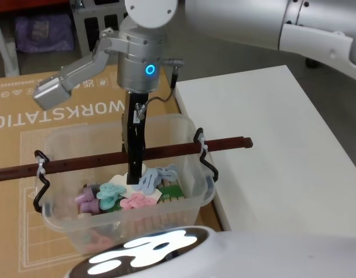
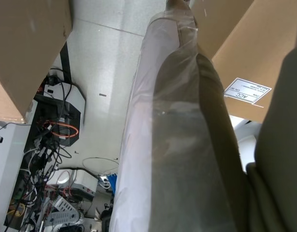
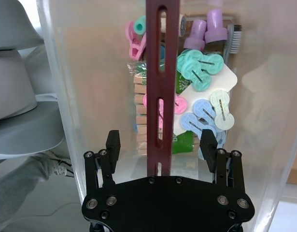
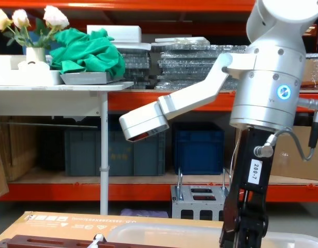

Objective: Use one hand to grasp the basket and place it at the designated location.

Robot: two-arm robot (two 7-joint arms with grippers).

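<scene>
Basket [image 1: 205, 197] sits on the cardboard box [image 1: 27, 133], at its right edge toward the near corner, just beside the white table [image 1: 270, 150]. Its dark bar handle [image 1: 79, 162] runs left to right across the rim and overhangs both sides, held on by white ties [image 1: 202, 147]. The bar's right end reaches over the table's left edge.

The right gripper [image 3: 160, 140] hangs straight down at the bar's middle, its opening set across the bar's long axis. Its fingers [image 3: 113, 142] stand apart, one on each side of the bar and clear of it, with the tips dipped below it toward the coloured clips [image 1: 137, 194] in the tub. The bar thus lies between the jaws, so closing on it looks like the move due, followed by a lift. A centred hold should keep the load level, though the tub may swing on its ties.

No marked spot is visible; the table is the nearest bare surface. Behind stand orange racks [image 4: 71, 192] with blue crates [image 4: 197, 150].
</scene>
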